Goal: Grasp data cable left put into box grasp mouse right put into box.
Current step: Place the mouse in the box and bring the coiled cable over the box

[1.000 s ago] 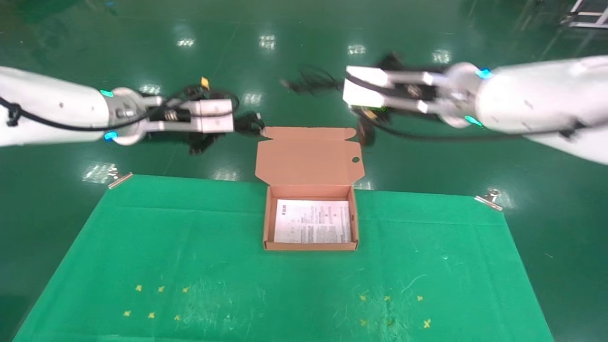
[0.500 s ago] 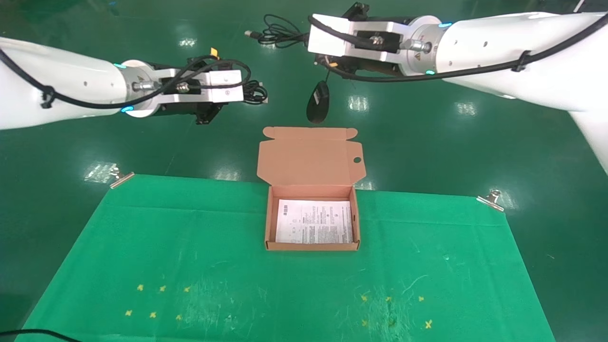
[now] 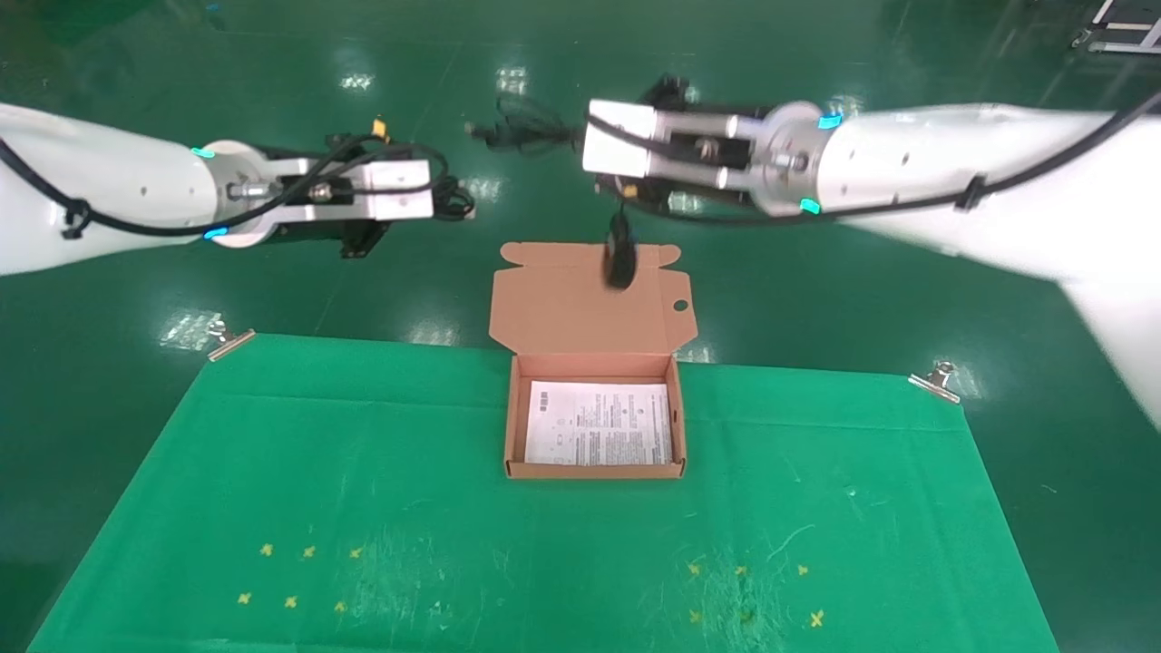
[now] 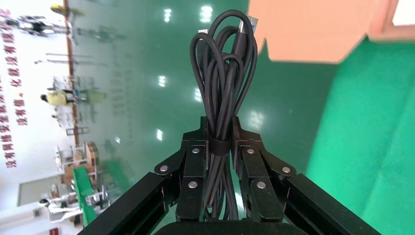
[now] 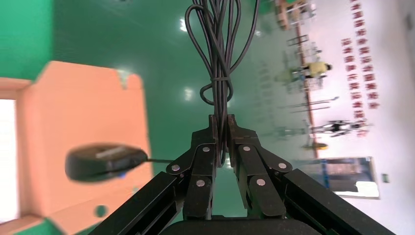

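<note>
Here you have both arms raised over the floor beyond the far edge of the tabletop (image 3: pixel 272 453), one from each side of the box (image 3: pixel 594 470). Your left end effector (image 4: pixel 219 142) sits to the far left of the box and is clenched on the data cable (image 4: pixel 222 93), its fingers (image 4: pixel 192 166) pinching the bundle right at the band around its middle; the loops stick out past the fingertips toward the lid. In the head view the same cable shows as a dark clump at the tip of the left end effector (image 3: pixel 449 195).

Your right end effector (image 5: pixel 221 137) is higher and just beyond the open lid of the box, and it is clenched on the mouse cord (image 5: pixel 220 58), holding the bundled loops just below their tie. The mouse (image 3: pixel 620 256) itself is not gripped: it hangs on its cord under the right end effector (image 3: pixel 580 145), in front of the upper part of the open lid (image 3: pixel 580 304). The right wrist view shows the mouse (image 5: pixel 105 161) dangling over the lid as well.

The box rests on the green tabletop at its far edge, flap folded back, with a printed sheet (image 3: pixel 599 422) lying flat inside. Neither the cable nor the mouse is in the box yet.
</note>
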